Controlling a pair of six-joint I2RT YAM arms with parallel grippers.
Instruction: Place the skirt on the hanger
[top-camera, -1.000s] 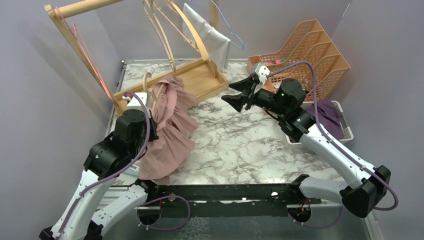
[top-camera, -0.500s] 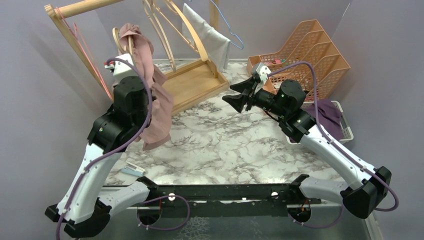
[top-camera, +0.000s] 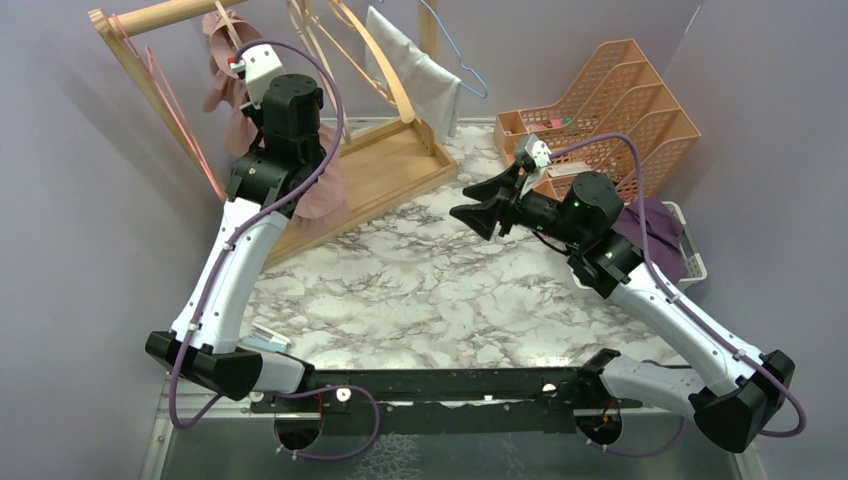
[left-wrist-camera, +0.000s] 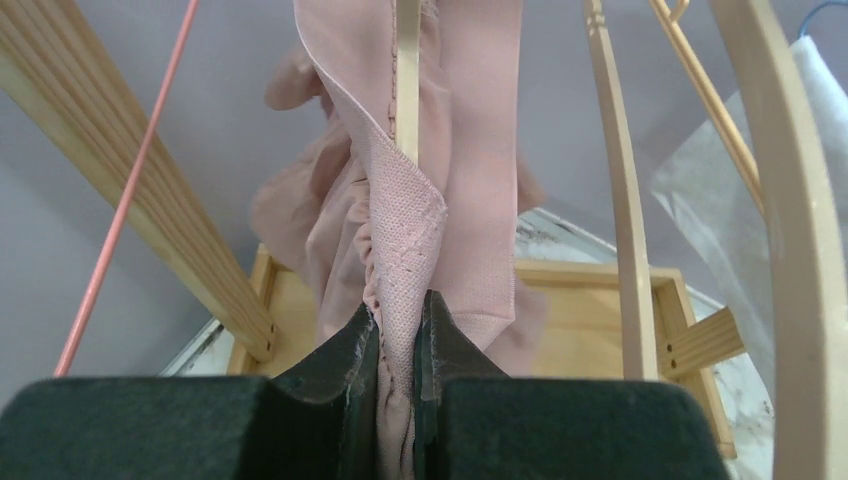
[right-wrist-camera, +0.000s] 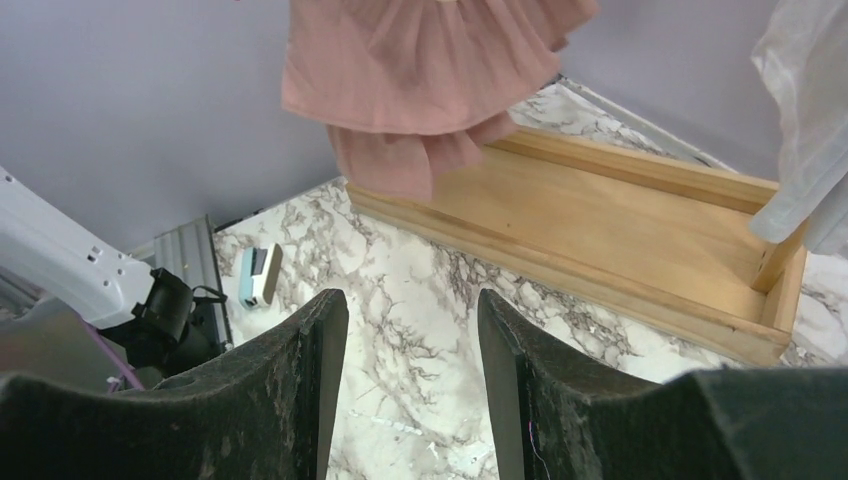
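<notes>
One skirt (top-camera: 218, 90) raised higher, apparently nearing rail (top-camera: 160, 14)

The top camera looks down from above and behind the arm bases (top-camera: 230, 368) across the white marble-patterned table (top-camera: 450, 290). The left wrist camera sits close to the dusty-pink gathered skirt (left-wrist-camera: 470, 180); the right wrist camera, farther off, shares it and the pale wooden rack base (right-wrist-camera: 620, 210)

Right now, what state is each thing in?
pink skirt, hanging in the air
left claw, shut on the pink skirt
right claw, open and empty
wooden hanger, wrapped in skirt fabric
white cloth, hanging from the rack
purple garment, heaped in the basket
</notes>
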